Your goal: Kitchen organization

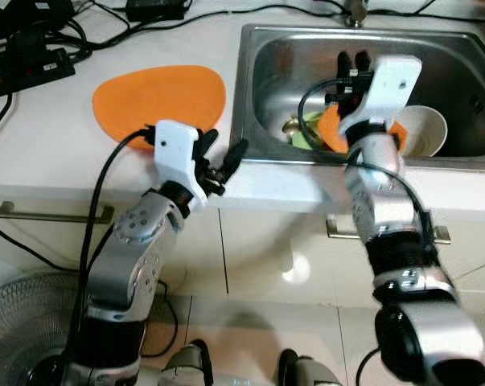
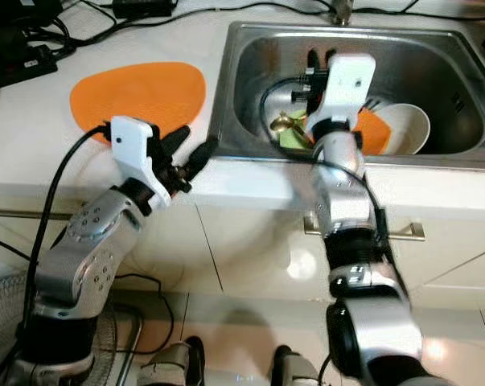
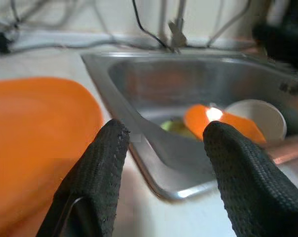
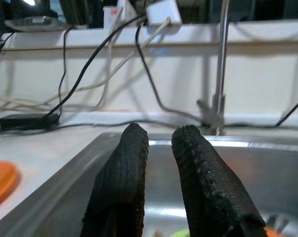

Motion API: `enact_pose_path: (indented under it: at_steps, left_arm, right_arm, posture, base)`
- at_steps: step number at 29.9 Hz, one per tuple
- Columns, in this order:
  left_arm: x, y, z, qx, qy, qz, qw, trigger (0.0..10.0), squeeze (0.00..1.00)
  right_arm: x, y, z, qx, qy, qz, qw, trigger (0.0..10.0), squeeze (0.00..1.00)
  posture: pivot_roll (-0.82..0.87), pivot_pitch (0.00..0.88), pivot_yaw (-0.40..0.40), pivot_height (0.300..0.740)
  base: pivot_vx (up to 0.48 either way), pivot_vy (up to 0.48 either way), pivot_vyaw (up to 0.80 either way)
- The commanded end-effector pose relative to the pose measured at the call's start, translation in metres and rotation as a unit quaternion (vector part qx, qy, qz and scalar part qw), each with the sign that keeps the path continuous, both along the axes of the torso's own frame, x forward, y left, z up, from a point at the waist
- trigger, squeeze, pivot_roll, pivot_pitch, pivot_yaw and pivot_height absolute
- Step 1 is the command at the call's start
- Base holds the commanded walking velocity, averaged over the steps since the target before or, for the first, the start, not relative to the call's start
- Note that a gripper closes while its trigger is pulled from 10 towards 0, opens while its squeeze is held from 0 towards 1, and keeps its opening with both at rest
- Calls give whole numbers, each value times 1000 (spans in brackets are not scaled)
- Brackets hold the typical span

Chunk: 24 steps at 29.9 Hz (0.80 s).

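Right gripper (image 1: 352, 63) is nearer, jaws nearly together and empty, above the sink (image 1: 266, 48); dishes (image 1: 419, 129) lie below. Left gripper (image 1: 223, 157), jaws spread, moves over the tabletop (image 1: 49, 153).

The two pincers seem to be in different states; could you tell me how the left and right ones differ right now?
The left pincer is spread open, while the right pincer has its fingers nearly together with nothing between them. The left pincer hovers over the counter edge beside the orange mat; the right pincer is over the sink, above the dishes. Both have black textured fingers.
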<state>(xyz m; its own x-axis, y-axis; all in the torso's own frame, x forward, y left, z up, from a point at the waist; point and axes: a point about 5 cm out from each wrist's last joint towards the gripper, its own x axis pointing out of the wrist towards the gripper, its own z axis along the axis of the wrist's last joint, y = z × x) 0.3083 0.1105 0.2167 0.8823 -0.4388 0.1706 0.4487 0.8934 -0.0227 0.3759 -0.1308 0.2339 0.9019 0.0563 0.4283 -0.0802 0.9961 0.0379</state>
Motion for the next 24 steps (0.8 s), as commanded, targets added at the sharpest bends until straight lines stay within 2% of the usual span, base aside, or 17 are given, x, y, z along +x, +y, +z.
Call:
enact_pose_path:
  at_steps: [1, 4, 11, 12, 21, 24]
  left_arm:
    - [4, 5, 0, 3, -7, 19, 1000, 10000, 0]
    - [13, 11, -3, 0, -10, 43, 999, 10000, 0]
    - [24, 18, -12, -14, -16, 85, 996, 10000, 0]
    - [25, 18, -14, -12, -19, 89, 996, 10000, 0]
    - [29, 21, -18, -22, -27, 107, 994, 10000, 0]
    - [30, 28, -16, -23, -36, 122, 992, 10000, 0]
  right_arm:
    - [-6, -2, -1, 19, -1, 7, 1000, 10000, 0]
    - [-11, -2, -14, 29, 19, 5, 999, 10000, 0]
    - [-22, 11, -43, 31, 66, 25, 997, 10000, 0]
    - [-23, 12, -47, 38, 75, 23, 996, 10000, 1000]
    - [-25, 23, -53, 45, 93, 41, 994, 10000, 1000]
    - [-23, 28, -52, 43, 93, 54, 993, 10000, 1000]
  posture:
    - [110, 159, 15, 740]
    - [102, 124, 17, 740]
    - [94, 64, 14, 740]
    - [89, 51, 13, 740]
    - [97, 15, 0, 740]
    - [111, 5, -8, 740]
  base:
    - [0, 0, 0]
    - [0, 0, 0]
    - [0, 0, 0]
    - [0, 0, 0]
    - [0, 0, 0]
    - [0, 0, 0]
